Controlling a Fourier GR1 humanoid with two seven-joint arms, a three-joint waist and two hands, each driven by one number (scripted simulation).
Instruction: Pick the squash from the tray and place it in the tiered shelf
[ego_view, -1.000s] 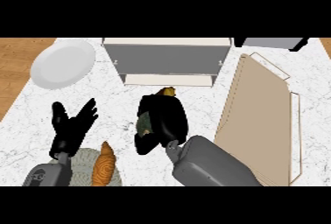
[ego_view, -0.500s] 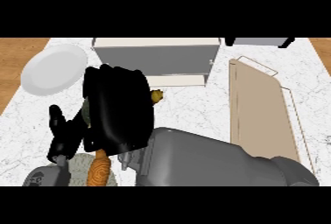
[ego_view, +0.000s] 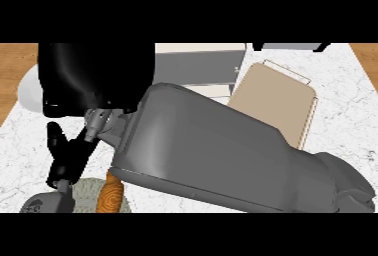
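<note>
Raised and swung left since the earlier frame, the right hand (ego_view: 92, 75) now fills the near view; whether its fingers are curled I cannot tell, and the squash is hidden, probably inside it. Just right and far of that hand lies the tiered shelf (ego_view: 199, 67). At lower left, the left hand (ego_view: 66, 155) rests open.

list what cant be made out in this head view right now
- Squash: not visible; the raised right hand and its grey forearm fill the middle of the view.
- Right hand's fingers: just a dark mass, open or curled unclear.
- White plate: only a sliver shows left of that hand.
- Tiered shelf: left part covered by the hand.
- Left hand: partly hidden by the forearm.
- Tray: lower edge hidden by the forearm.
</note>
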